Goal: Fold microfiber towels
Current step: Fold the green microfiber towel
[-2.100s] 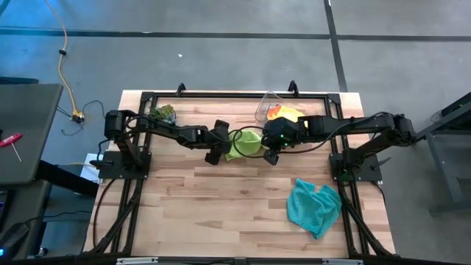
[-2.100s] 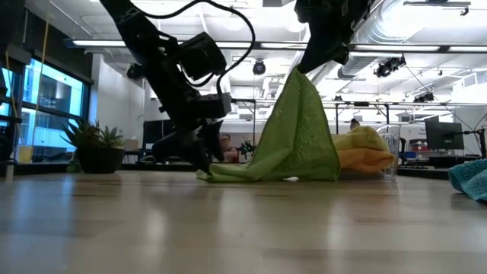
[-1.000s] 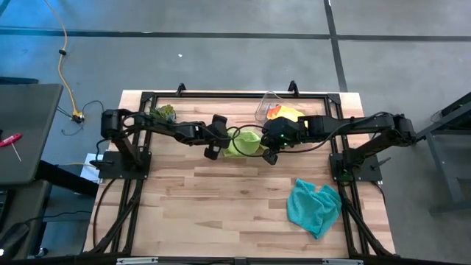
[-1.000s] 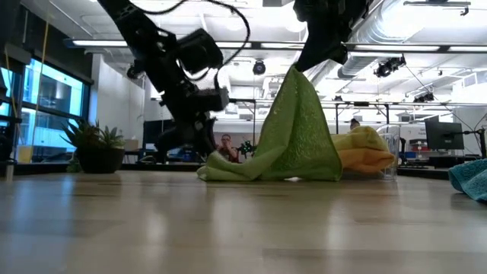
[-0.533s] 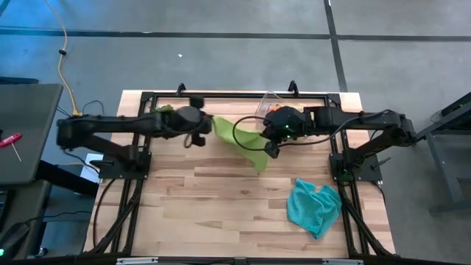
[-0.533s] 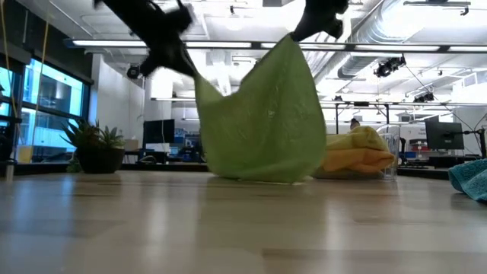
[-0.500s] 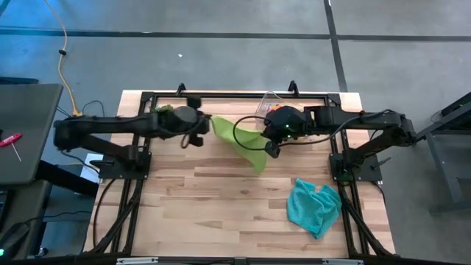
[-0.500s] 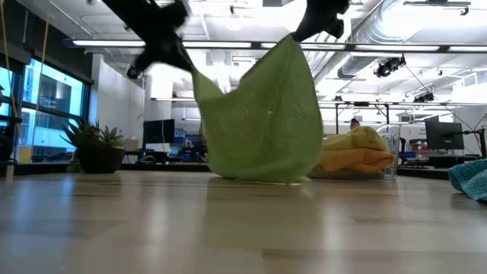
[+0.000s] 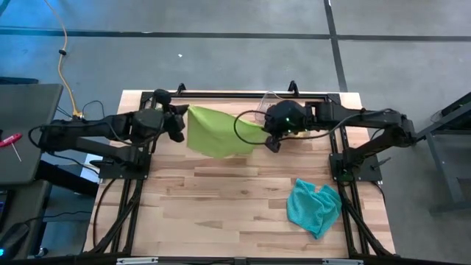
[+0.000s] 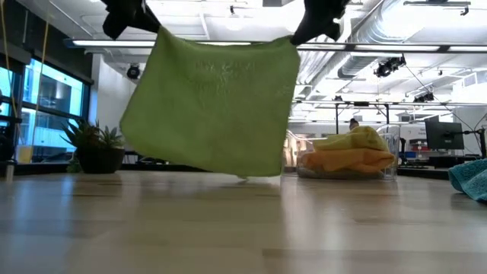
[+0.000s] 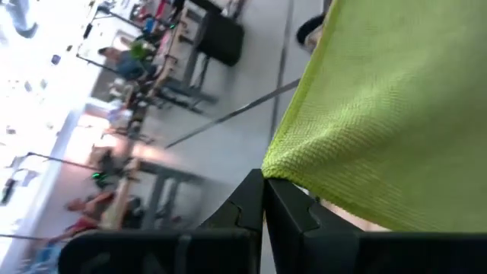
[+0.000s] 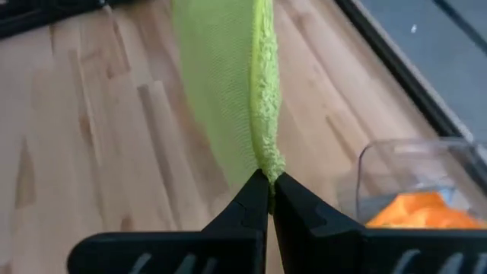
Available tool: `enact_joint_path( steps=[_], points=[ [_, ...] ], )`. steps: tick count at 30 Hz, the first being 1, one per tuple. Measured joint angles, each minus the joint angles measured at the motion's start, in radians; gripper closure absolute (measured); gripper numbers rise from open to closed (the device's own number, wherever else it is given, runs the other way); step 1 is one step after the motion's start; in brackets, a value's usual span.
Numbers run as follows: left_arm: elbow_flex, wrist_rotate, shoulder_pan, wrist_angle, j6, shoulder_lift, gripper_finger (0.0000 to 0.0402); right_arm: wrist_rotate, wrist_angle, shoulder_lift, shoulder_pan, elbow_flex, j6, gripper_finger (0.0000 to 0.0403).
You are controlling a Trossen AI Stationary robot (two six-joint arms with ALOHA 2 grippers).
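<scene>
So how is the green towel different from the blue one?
The green towel hangs in the air, stretched flat between the left gripper and the right gripper, each pinching an upper corner. The blue towel lies crumpled on the table, with nothing touching it. Green sits toward the table's back, blue near the front right. Both are soft, fuzzy cloths.

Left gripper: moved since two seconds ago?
Yes. In the high view the left gripper has pulled back from mid-table toward the table's left edge, shut on a corner of the lime towel, now stretched to the right gripper.
</scene>
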Motion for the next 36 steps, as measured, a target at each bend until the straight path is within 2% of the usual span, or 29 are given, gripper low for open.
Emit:
enact_joint_path(
  steps=[5, 9, 14, 19, 26, 31, 36],
  points=[
    [0.000, -0.017, 0.038, -0.015, 0.119, 0.017, 0.0402, -0.012, 0.047, 0.015, -0.069, 0.000, -0.077, 0.0403],
    [-0.014, -0.015, 0.093, -0.005, 0.153, 0.049, 0.0402, -0.012, 0.053, 0.017, -0.110, 0.000, -0.116, 0.0403],
    [-0.075, -0.014, 0.144, -0.007, 0.126, 0.076, 0.0402, -0.012, 0.035, 0.019, -0.123, 0.000, -0.148, 0.0403],
    [-0.153, -0.007, 0.148, 0.030, 0.090, 0.078, 0.0401, -0.014, 0.020, 0.034, -0.101, 0.000, -0.160, 0.0403],
    [-0.183, -0.020, 0.058, 0.021, -0.054, 0.077, 0.0401, -0.018, 0.004, 0.100, 0.007, 0.000, -0.117, 0.0403],
    [-0.183, 0.024, -0.030, -0.036, -0.184, 0.077, 0.0401, -0.044, 0.003, 0.177, 0.074, 0.000, -0.064, 0.0403],
    [-0.184, 0.075, -0.127, -0.144, -0.379, 0.099, 0.0401, -0.070, -0.003, 0.245, 0.126, 0.000, -0.045, 0.0403]
  ],
)
